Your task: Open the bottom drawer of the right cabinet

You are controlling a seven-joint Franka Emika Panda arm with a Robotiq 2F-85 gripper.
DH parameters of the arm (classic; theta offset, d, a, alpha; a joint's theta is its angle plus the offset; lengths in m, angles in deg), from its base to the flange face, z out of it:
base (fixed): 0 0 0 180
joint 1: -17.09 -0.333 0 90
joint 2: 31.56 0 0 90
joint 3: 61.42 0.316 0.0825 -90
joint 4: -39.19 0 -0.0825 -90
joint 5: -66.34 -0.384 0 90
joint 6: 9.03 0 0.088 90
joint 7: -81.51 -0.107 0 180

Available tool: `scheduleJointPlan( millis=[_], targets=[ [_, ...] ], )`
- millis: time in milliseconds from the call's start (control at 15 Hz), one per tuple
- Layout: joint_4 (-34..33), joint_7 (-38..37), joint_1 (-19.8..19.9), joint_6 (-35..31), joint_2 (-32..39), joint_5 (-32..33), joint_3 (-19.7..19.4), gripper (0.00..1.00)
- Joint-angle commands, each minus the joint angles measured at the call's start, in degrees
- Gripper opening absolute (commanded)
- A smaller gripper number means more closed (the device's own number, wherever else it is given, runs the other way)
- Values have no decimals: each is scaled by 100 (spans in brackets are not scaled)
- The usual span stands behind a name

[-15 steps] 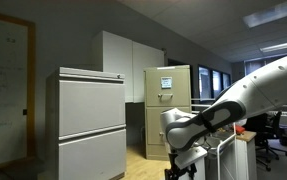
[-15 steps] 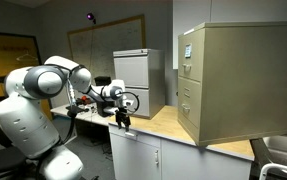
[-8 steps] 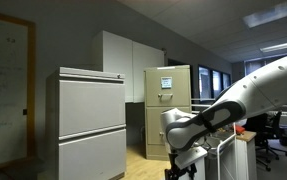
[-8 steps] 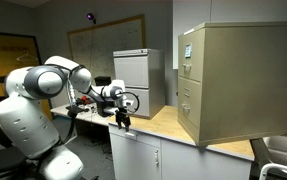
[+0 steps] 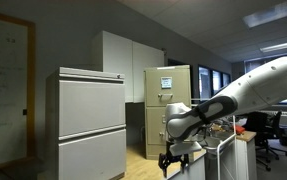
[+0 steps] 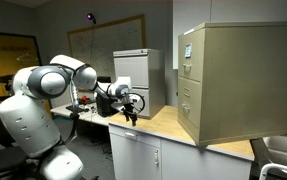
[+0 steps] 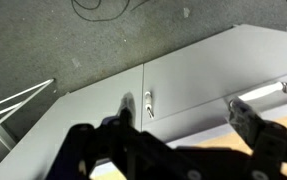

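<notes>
The right cabinet, tall and beige with white papers on its upper front, shows in both exterior views. It stands on a wooden countertop. Its plain bottom drawer is shut; in an exterior view the drawer is partly hidden by my arm. My gripper hangs over the counter's edge, well short of the cabinet, touching nothing. In the wrist view the gripper has its dark fingers spread wide and empty.
A wider pale grey cabinet stands beside the beige one. White cupboard doors with small handles lie below the counter, above grey carpet. Tall white wall cupboards stand behind. A cable lies on the floor.
My arm has swung toward the beige cabinet; the gripper has shifted a little along the counter edge. The drawers have not moved.
</notes>
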Motion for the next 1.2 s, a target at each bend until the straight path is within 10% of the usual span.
scheduleJointPlan(
  millis=[0,1133],
  targets=[
    [-698,-353,114,-297,363,-328,-215,100],
    [-3892,-2583,621,-1259,2662,-2141,-1241,100]
  ],
)
